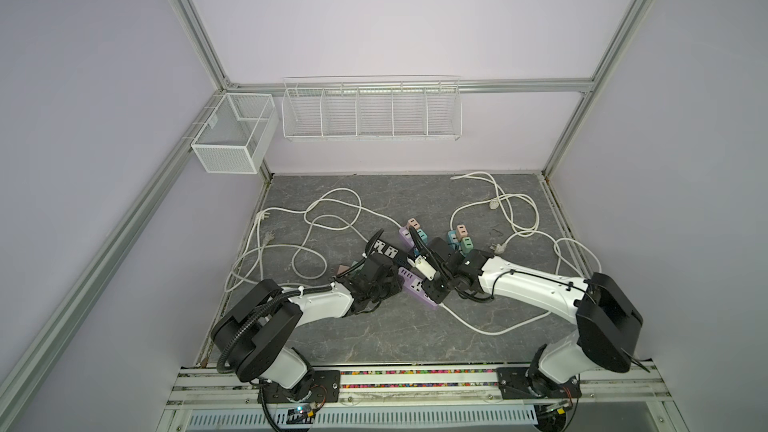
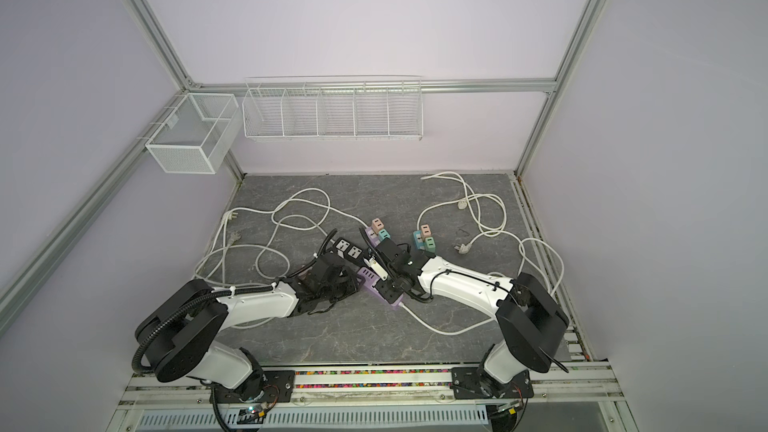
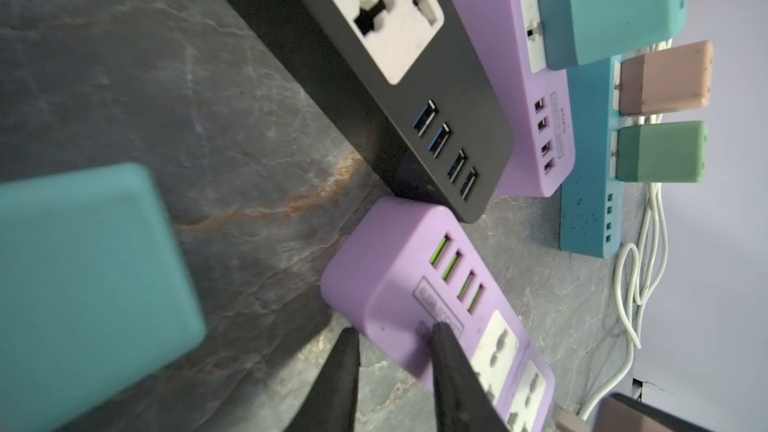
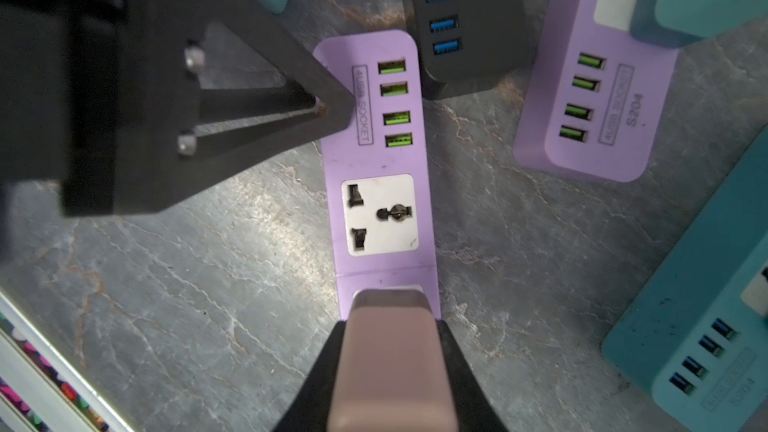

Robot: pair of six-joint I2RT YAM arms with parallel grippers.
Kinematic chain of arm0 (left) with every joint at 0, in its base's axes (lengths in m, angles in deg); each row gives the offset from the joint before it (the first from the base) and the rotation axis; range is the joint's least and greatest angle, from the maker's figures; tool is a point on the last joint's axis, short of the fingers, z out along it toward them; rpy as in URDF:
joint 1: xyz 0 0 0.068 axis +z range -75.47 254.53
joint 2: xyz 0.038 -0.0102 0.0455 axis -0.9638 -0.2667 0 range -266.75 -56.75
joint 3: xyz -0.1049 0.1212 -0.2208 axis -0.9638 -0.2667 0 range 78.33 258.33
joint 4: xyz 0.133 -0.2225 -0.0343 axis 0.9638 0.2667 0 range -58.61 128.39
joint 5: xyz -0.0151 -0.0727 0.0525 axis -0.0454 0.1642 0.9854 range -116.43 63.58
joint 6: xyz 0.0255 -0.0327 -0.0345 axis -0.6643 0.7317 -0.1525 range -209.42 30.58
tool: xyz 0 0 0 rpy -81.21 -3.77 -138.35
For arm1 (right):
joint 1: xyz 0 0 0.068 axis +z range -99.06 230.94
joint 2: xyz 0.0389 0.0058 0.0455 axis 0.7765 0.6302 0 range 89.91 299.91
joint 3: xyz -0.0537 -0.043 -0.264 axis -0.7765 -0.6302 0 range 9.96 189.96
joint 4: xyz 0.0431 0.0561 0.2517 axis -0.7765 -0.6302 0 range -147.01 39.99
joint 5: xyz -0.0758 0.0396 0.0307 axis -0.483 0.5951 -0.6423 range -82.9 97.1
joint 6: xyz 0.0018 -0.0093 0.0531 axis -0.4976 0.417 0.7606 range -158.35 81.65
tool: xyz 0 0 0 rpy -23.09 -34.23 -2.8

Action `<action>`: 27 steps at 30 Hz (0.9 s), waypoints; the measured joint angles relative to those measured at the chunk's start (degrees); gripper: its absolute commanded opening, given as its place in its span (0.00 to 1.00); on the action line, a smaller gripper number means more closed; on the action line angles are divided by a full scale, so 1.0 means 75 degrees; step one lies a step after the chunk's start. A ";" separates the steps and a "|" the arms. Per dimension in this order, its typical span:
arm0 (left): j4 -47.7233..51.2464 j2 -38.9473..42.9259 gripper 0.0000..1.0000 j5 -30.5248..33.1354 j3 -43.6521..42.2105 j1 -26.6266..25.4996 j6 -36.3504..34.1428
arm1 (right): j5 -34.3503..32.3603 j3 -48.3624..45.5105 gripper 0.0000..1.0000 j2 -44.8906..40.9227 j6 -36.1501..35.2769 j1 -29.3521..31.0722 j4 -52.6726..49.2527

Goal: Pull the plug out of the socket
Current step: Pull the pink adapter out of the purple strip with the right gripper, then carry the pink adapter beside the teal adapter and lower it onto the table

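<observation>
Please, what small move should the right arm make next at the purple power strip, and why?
Probably move the pink plug farther away from the purple strip, a short way. The right gripper has its jaws shut on the plug, which is already out of the socket, and the left gripper rests on the strip's USB end, likely bracing it.

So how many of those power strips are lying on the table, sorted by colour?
Purple strips: 2
Black strip: 1
Blue strip: 1
Total: 4
</observation>
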 measured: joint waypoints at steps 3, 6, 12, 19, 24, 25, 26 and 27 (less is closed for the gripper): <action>0.0003 0.0023 0.30 0.0003 -0.0003 0.0000 0.0003 | 0.0233 0.0000 0.13 -0.0230 0.0114 -0.0082 0.0064; 0.0009 0.0052 0.30 0.0006 0.0000 0.0000 -0.0044 | 0.0428 0.0009 0.14 -0.0256 0.0248 -0.0114 0.0137; 0.0463 0.0344 0.32 0.0204 0.0003 0.0003 -0.0227 | 0.0804 0.0087 0.14 -0.0256 0.0548 -0.0114 0.0268; 0.1801 0.1128 0.35 0.0775 0.0303 0.0006 -0.0463 | 0.1227 0.0114 0.15 -0.0256 0.1093 -0.0079 0.0670; 0.2495 0.2081 0.36 0.1419 0.0481 0.0052 -0.0662 | 0.1454 0.0122 0.15 -0.0189 0.1469 0.0192 0.1087; 0.2602 0.2250 0.37 0.1533 0.0481 0.0058 -0.0723 | 0.1513 0.0128 0.15 -0.0140 0.1533 0.0239 0.1174; 0.2748 0.2463 0.37 0.1682 0.0481 0.0073 -0.0799 | 0.1574 0.0131 0.15 -0.0067 0.1600 0.0297 0.1300; 0.2906 0.2696 0.38 0.1833 0.0481 0.0099 -0.0857 | 0.1612 0.0137 0.15 0.0017 0.1664 0.0350 0.1402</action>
